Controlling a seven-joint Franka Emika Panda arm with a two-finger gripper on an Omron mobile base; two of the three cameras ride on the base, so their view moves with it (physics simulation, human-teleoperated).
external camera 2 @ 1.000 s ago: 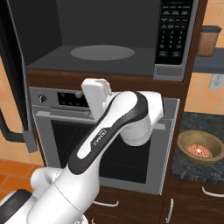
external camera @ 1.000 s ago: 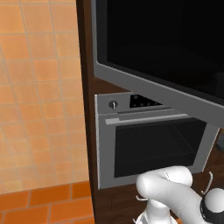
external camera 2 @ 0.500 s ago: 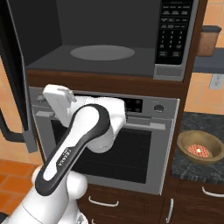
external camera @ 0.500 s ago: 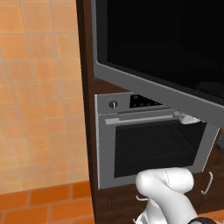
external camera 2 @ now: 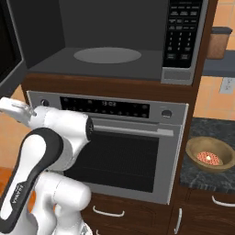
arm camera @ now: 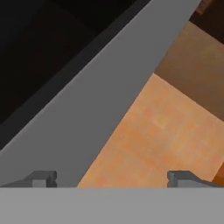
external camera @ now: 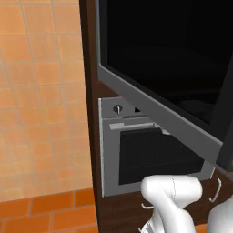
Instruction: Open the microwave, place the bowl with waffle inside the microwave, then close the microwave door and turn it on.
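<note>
The microwave (external camera 2: 114, 41) stands open above the oven, its cavity and round turntable (external camera 2: 108, 55) bare. The microwave door (external camera: 159, 68), black glass in a grey frame, is swung out wide to the left. In the hand view its grey frame (arm camera: 92, 113) runs diagonally close ahead of my gripper (arm camera: 113, 179), which is open with nothing between its fingertips (arm camera: 41, 178). My wrist (external camera 2: 16, 109) reaches left under the door's edge (external camera 2: 9, 55). The brown bowl (external camera 2: 211, 153) with the reddish waffle sits on the dark counter to the right of the oven.
The grey oven (external camera 2: 124, 151) with its bar handle is directly under the microwave. The microwave's keypad (external camera 2: 181, 36) is on its right side. A brown jar (external camera 2: 219, 42) stands on a shelf at the far right. Orange tiled wall (external camera: 41, 113) lies left of the cabinet.
My arm has swung left, from in front of the oven's middle to its left edge by the open door. The door has moved; the bowl has not.
</note>
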